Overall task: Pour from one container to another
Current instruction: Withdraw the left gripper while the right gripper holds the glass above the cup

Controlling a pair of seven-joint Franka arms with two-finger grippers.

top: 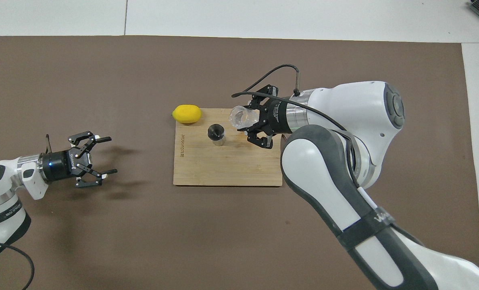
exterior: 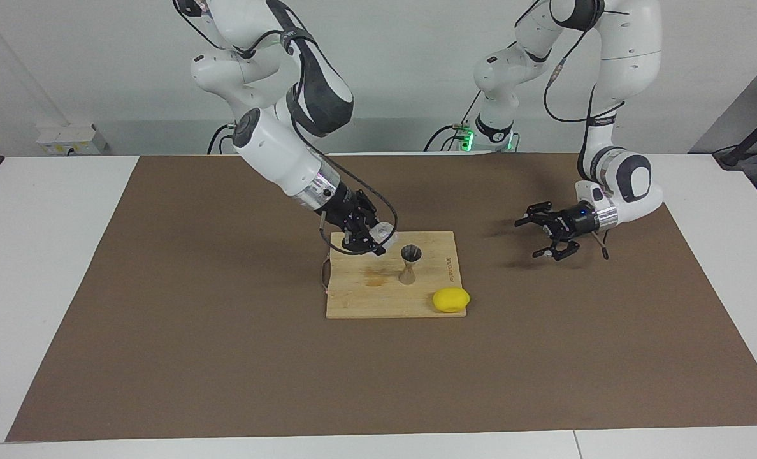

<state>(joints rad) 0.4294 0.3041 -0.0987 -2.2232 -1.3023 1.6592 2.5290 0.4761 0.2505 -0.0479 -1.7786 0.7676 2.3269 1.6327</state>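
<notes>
The small clear cup (exterior: 385,231) (top: 239,116) hangs tilted above the wooden board (exterior: 385,301) (top: 223,171), its mouth turned toward the jigger. My right gripper (exterior: 377,240) (top: 246,122) is shut on the cup. The steel hourglass jigger (exterior: 409,262) (top: 216,133) stands upright on the board, beside and slightly below the cup's mouth. Whether anything is flowing out I cannot tell. My left gripper (exterior: 530,240) (top: 109,156) hangs open and empty low over the brown mat, well off the board toward the left arm's end of the table.
A yellow lemon (exterior: 451,299) (top: 187,113) lies at the board's corner farthest from the robots, toward the left arm's end. A darker stain marks the board near the jigger. The brown mat (exterior: 225,357) covers most of the white table.
</notes>
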